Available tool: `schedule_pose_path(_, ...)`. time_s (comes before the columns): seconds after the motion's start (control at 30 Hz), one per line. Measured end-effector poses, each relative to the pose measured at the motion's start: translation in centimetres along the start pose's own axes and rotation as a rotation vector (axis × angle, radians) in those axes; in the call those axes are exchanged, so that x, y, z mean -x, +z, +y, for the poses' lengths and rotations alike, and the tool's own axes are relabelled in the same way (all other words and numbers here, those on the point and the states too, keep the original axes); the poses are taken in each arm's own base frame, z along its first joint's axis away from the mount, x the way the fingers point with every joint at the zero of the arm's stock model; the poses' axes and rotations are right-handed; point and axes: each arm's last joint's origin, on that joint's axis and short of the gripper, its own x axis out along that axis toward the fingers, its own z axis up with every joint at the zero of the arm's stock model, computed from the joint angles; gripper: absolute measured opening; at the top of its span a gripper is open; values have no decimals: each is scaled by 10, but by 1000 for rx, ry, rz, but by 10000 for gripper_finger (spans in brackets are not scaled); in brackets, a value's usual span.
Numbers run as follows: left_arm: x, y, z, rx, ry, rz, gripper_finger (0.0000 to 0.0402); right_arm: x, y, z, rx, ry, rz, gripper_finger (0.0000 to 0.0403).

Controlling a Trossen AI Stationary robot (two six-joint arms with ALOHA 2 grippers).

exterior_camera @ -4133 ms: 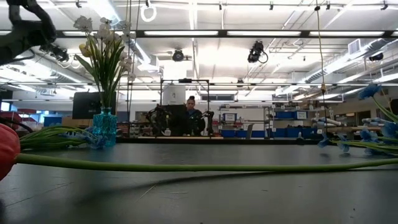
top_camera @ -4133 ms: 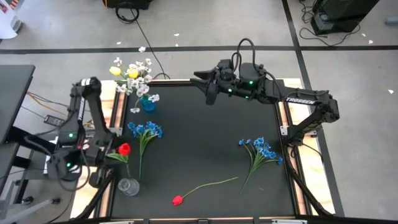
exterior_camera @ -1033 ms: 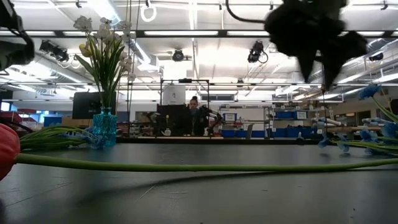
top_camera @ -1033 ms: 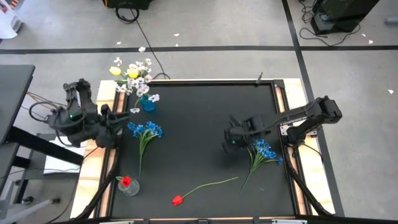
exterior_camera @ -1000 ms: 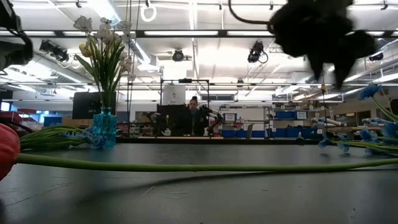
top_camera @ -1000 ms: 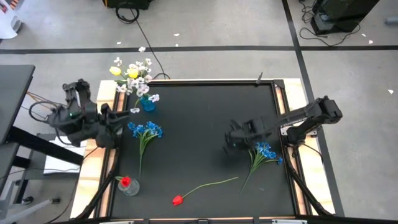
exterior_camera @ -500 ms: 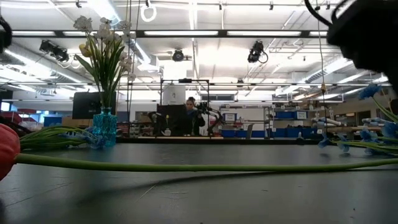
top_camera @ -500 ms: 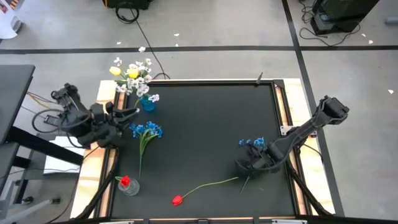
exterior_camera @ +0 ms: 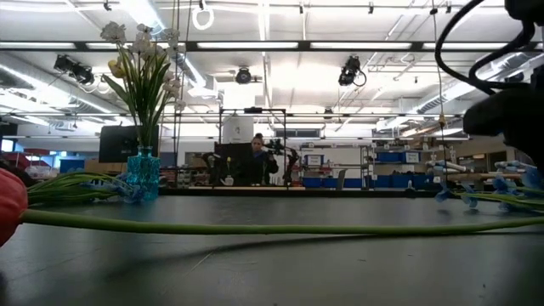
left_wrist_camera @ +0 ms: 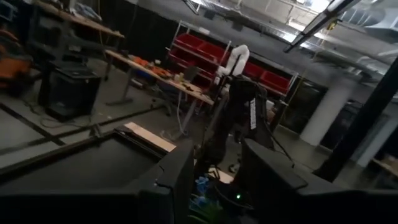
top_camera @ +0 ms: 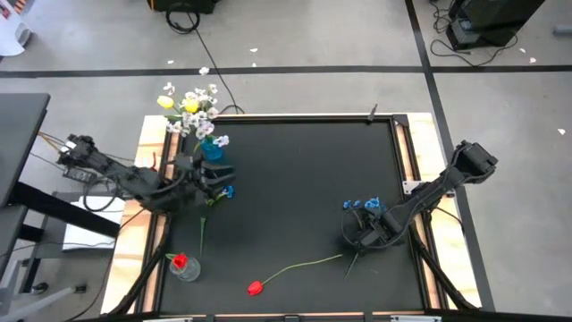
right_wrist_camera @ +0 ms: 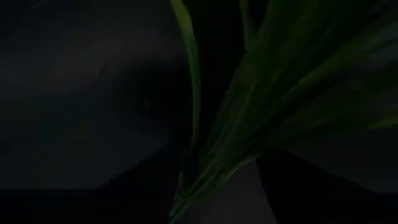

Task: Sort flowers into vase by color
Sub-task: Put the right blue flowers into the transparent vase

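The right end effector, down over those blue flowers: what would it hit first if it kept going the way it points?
Most likely the stems of the blue spray. The right end effector sits low over it, and its wrist view is filled with green stems against the dark table. Depth is hard to judge.

grey concrete floor [top_camera: 295,40] with dark tape lines lay around the table; beyond it, strip lights [exterior_camera: 246,45] lit shelving and a seated person [exterior_camera: 257,161].

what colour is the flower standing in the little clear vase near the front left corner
Red. A single red flower stands in the clear vase; the high view shows it best.
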Motion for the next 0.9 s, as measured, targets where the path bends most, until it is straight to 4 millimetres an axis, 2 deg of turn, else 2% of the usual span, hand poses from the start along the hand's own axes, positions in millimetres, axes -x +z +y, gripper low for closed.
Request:
schedule_pose_path(0.13, -11, -6, 10, 14, 3, 61, 140, -6, 2, 0, 28, -16, -12, 178)
schedule_pose_path(0.3, -21, -19, 27, 39, 50, 206, 140, 0, 0, 4, 72, 25, -27, 87)
schedule_pose_path(0.43, -24, -26, 37, 115, 67, 314, 140, 12, -5, 17, 105, 202, -47, 22)
schedule_pose_path(0.53, -26, -27, 40, 151, 65, 345, 139, 24, -7, 29, 138, 380, -46, 18)
schedule_pose_path(0.7, -28, -25, 39, 174, 38, 333, 143, 48, 12, 48, 259, 581, -144, 30)
schedule_pose_path(0.9, -35, -28, 34, 200, -18, 340, 196, 80, 44, 75, 456, 822, -291, 19)
